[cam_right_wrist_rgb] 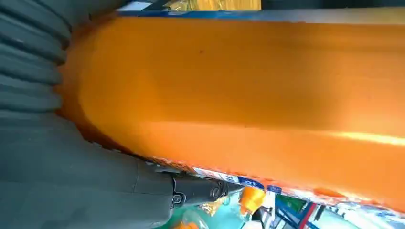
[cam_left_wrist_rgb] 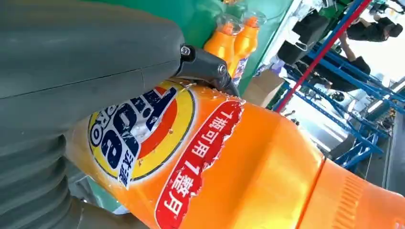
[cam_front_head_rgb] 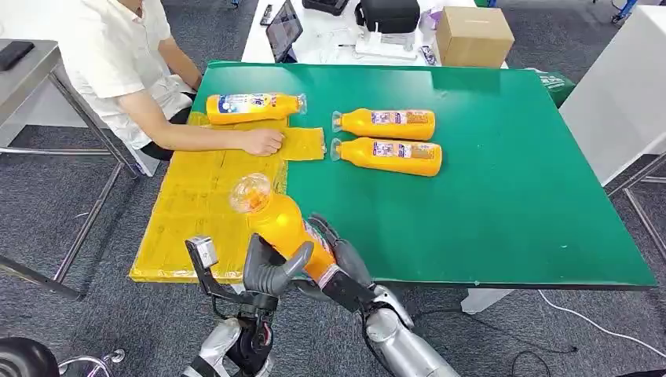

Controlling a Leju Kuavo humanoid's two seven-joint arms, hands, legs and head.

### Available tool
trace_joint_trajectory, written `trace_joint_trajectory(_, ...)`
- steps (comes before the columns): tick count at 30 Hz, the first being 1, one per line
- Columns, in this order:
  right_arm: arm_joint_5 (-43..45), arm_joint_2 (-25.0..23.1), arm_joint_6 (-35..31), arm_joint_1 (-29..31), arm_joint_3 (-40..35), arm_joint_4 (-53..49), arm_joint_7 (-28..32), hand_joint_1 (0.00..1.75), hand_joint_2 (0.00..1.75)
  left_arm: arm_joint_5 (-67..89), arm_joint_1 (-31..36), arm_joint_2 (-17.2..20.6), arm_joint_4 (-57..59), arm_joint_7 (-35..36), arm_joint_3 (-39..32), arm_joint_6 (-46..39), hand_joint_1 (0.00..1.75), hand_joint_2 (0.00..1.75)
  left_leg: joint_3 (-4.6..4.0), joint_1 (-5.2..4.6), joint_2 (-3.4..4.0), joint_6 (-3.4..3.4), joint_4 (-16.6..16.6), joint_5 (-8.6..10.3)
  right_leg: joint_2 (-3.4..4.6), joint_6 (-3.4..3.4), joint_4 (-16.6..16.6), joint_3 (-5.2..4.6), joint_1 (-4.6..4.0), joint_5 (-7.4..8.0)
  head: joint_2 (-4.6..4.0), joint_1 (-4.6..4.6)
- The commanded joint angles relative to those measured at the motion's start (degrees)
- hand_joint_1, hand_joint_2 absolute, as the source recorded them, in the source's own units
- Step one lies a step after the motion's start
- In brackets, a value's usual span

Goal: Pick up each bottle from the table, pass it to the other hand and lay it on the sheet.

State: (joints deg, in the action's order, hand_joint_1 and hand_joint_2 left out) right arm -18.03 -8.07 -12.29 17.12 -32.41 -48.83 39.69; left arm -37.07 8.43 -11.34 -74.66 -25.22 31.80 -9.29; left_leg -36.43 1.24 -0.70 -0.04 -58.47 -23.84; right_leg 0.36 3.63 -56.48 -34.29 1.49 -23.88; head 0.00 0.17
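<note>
Both robot hands are around one orange bottle at the table's near edge, its clear cap tilted up and away from them. The left hand wraps its lower body from one side while the right hand lets go of it on the other, which looks like the handover midway. The yellow sheet lies just beyond the left hand, where one bottle already rests by a seated person's hand. Two more bottles wait on the green table, well ahead of the right hand.
</note>
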Motion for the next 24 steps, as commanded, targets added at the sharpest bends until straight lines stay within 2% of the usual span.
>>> trace_joint_trajectory(1,-5.1,4.2,-27.7,-4.9,-3.9,-11.6,0.3,0.0,0.0,7.5,0.3,3.7,0.2,-0.3,-3.0,-9.1,1.75,1.75,0.36,0.04,0.05,0.09,0.1,-0.13,-0.06,-0.23,0.1,0.39,-0.1,-0.12,0.0,0.02)
trace_joint_trajectory(2,-9.9,3.7,-27.7,-6.7,0.3,-14.2,0.3,0.0,0.0,10.5,0.9,4.3,1.8,-1.1,-2.9,-11.6,1.75,1.75,0.25,-0.01,-0.03,0.06,0.1,-0.06,-0.09,-0.15,0.1,0.28,-0.04,-0.07,0.0,0.02)
trace_joint_trajectory(3,-18.8,1.8,-27.7,-10.3,7.3,-18.0,0.3,0.0,0.0,16.3,1.5,4.8,3.4,-2.6,-3.1,-17.4,1.75,1.75,0.57,0.03,0.04,0.11,0.2,-0.18,-0.09,-0.31,0.2,0.6,-0.11,-0.17,0.0,0.0)
trace_joint_trajectory(4,-20.4,1.6,-27.7,-11.4,8.7,-19.2,0.3,0.0,0.0,16.9,1.8,4.8,4.0,-3.1,-3.8,-18.0,1.75,1.75,0.29,0.01,-0.04,0.06,0.1,-0.07,-0.1,-0.18,0.1,0.32,-0.05,-0.08,0.0,0.02)
trace_joint_trajectory(7,-20.4,1.6,-27.7,-11.4,8.7,-19.2,0.3,0.0,0.0,16.9,1.8,4.8,4.0,-3.1,-3.8,-18.0,1.75,1.75,0.31,0.02,-0.16,0.07,0.1,-0.07,-0.26,-0.24,0.1,0.34,-0.08,-0.12,0.0,0.04)
trace_joint_trajectory(10,-20.4,1.6,-27.7,-11.4,8.7,-19.2,0.3,0.0,0.0,16.9,1.8,4.8,4.0,-3.1,-3.8,-18.0,1.75,1.75,0.31,0.02,0.05,0.09,0.1,-0.12,-0.07,-0.25,0.1,0.31,-0.09,-0.12,0.0,0.0)
trace_joint_trajectory(11,-20.4,1.6,-27.7,-11.4,8.7,-19.2,0.3,0.0,0.0,16.9,1.8,4.8,4.0,-3.1,-3.8,-18.0,1.75,1.75,0.09,0.01,-0.01,0.06,0.0,-0.05,-0.07,-0.12,0.1,0.12,-0.05,-0.05,0.0,0.02)
trace_joint_trajectory(14,-22.5,0.7,-27.7,-12.9,12.2,-20.0,0.3,0.0,0.0,13.5,1.4,5.0,2.2,-0.5,-6.2,-13.0,1.75,1.75,0.04,0.01,0.06,0.05,0.0,-0.04,-0.04,-0.12,0.0,0.03,-0.03,-0.04,0.0,0.02)
trace_joint_trajectory(17,-25.4,-0.6,-27.7,-16.0,18.0,-26.1,0.3,0.0,0.0,21.5,2.5,6.1,2.8,-1.8,-7.2,-18.8,1.75,1.75,0.11,0.0,0.0,0.05,0.0,-0.06,-0.12,-0.18,0.0,0.12,-0.03,-0.09,0.0,0.02)
trace_joint_trajectory(18,-27.5,-1.2,-27.7,-17.2,20.1,-28.5,0.3,0.0,0.0,25.8,3.5,6.6,4.2,-2.5,-7.1,-22.2,1.75,1.75,0.17,0.01,-0.04,0.06,0.0,-0.09,-0.16,-0.23,0.0,0.2,-0.06,-0.13,0.0,0.0)
trace_joint_trajectory(19,-31.7,-3.2,-27.7,-18.7,24.3,-34.2,0.3,0.0,0.0,46.1,5.1,4.7,8.4,-3.2,-11.5,-30.7,1.75,1.75,0.16,0.01,-0.01,0.06,0.0,-0.1,-0.14,-0.24,0.0,0.17,-0.05,-0.13,0.0,0.02)
trace_joint_trajectory(20,-32.8,-4.4,-27.7,-19.1,26.2,-36.7,0.3,0.0,0.0,57.6,5.4,2.9,9.8,-1.2,-16.6,-30.7,1.75,1.75,0.03,-0.02,-0.07,0.04,0.0,-0.04,-0.17,-0.16,0.0,0.06,-0.01,-0.11,0.0,0.04)
trace_joint_trajectory(21,-33.3,-5.4,-27.7,-19.0,27.4,-38.7,0.3,0.0,0.0,76.4,6.4,1.1,11.7,2.8,-21.9,-30.7,1.75,1.75,0.07,-0.01,-0.07,0.05,0.0,-0.07,-0.19,-0.22,-0.1,0.09,-0.03,-0.14,0.0,0.0)
trace_joint_trajectory(23,-32.5,-6.1,-27.7,-18.1,27.5,-38.5,0.3,0.0,0.0,89.3,10.6,1.8,18.8,10.5,-21.8,-30.7,1.75,1.75,-0.04,-0.02,0.03,0.04,0.0,-0.03,-0.08,-0.15,0.0,-0.08,-0.01,-0.06,0.0,0.0)
trace_joint_trajectory(24,-32.5,-6.1,-27.7,-18.1,27.5,-38.5,0.3,0.0,0.0,89.3,10.6,1.8,18.8,10.5,-21.8,-30.7,1.75,1.75,0.05,0.01,-0.06,0.04,0.0,-0.01,-0.16,-0.2,0.0,0.05,-0.05,-0.07,0.0,0.0)
